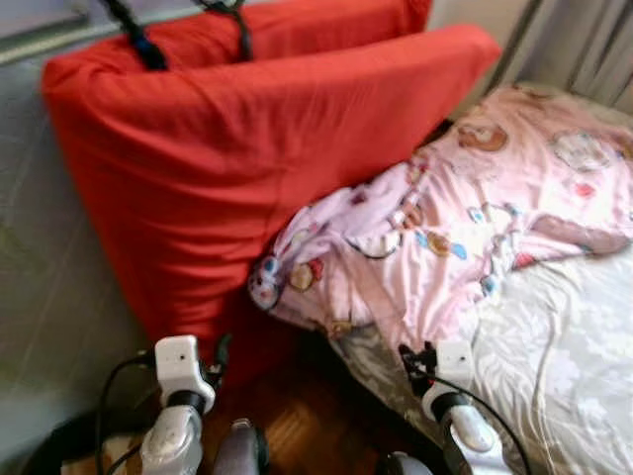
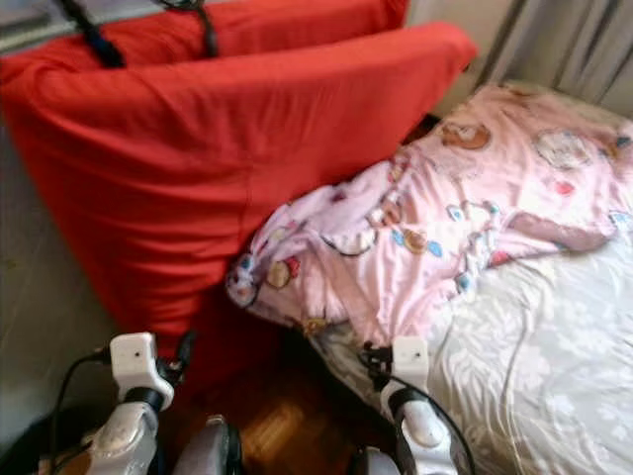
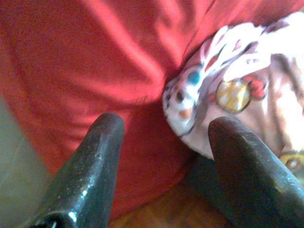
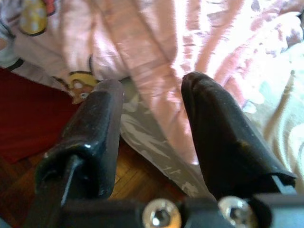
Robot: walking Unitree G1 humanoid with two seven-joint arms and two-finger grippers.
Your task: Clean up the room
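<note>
Right wrist view: right gripper (image 4: 152, 95) spread before pink blanket (image 4: 161, 42) (left gripper (image 3: 164, 128) likewise spread).

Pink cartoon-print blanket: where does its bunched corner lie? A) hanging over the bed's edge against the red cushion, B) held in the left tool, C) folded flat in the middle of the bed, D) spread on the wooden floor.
A: the pink blanket droops over the edge of the bed and presses against the red cushion; both tools are open and empty.
</note>
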